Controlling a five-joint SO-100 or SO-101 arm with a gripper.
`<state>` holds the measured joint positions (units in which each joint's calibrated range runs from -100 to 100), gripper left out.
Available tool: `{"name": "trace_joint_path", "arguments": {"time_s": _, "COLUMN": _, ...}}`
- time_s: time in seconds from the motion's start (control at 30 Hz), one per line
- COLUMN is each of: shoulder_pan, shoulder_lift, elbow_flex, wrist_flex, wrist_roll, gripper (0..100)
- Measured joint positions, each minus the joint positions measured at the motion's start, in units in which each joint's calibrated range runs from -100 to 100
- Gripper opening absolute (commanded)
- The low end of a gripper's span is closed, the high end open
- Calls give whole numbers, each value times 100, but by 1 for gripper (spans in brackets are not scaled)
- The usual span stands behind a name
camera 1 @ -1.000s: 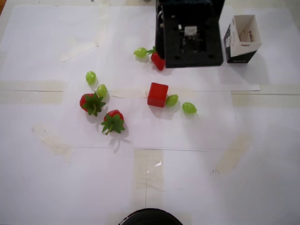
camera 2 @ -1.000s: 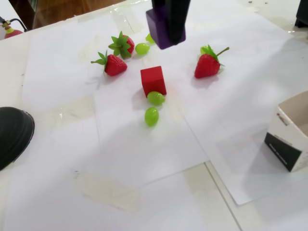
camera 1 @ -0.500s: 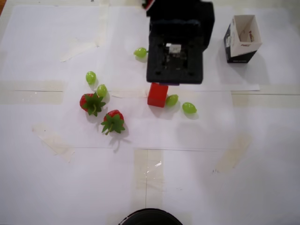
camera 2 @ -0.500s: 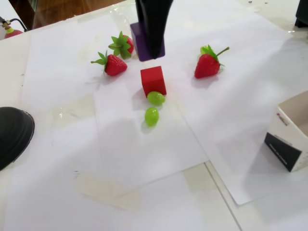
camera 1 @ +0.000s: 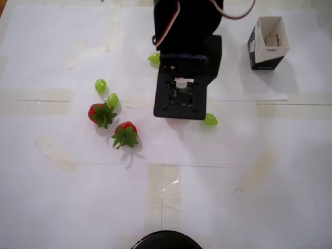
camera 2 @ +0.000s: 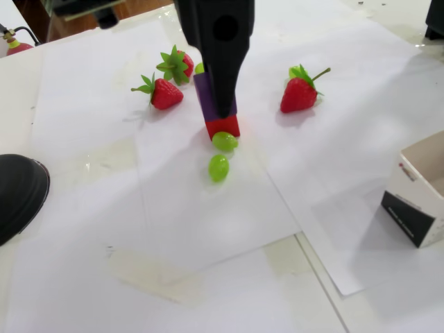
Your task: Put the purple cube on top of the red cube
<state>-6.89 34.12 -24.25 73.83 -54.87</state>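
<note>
In the fixed view the purple cube (camera 2: pixel 204 96) is held in my gripper (camera 2: pixel 218 104), whose black fingers are shut on it. It sits directly over the red cube (camera 2: pixel 223 127), its lower edge meeting the red cube's top; whether its weight rests there I cannot tell. Only the lower front of the red cube shows. In the overhead view the arm (camera 1: pixel 181 93) covers both cubes and the fingertips.
Two green grapes (camera 2: pixel 224 141) (camera 2: pixel 218 167) lie just in front of the red cube. Strawberries (camera 2: pixel 164 93) (camera 2: pixel 177 64) (camera 2: pixel 300 94) lie around it. An open white and black box (camera 1: pixel 268 41) stands at the overhead's upper right. A black round object (camera 2: pixel 17 194) sits at the table edge.
The gripper has carried the purple cube down and toward the red cube, from hovering behind it to sitting right over its top. The arm now hides the red cube in the overhead view.
</note>
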Motion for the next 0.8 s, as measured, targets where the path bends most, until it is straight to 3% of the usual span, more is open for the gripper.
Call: {"name": "trace_joint_path", "arguments": {"time_s": 0.8, "shoulder_pan": 127, "shoulder_lift": -109, "elbow_flex": 398, "wrist_flex": -300, "wrist_roll": 127, "gripper": 10}}
